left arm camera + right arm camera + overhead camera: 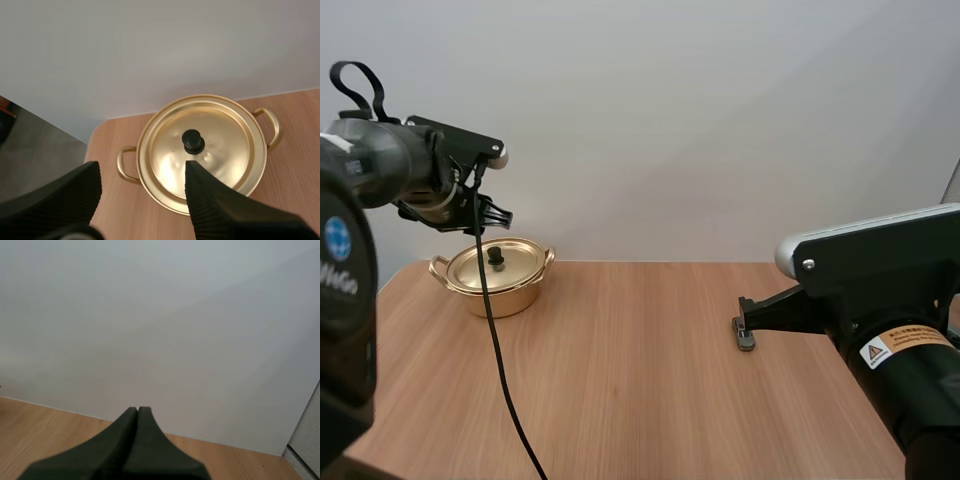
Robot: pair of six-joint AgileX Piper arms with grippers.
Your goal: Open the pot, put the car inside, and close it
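At the far left of the desk stands the golden pot, its lid on. The left gripper hovers just above it, fingers apart. The thin metal lid looks light, stiff and slippery, so I would pinch it by the small black knob. The right gripper, fingers pressed together, hangs over the desk's right part.

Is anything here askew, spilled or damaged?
Nothing stands out: the lid sits flat and centred on the gold pot, which stands upright on the table, with nothing spilled around it.
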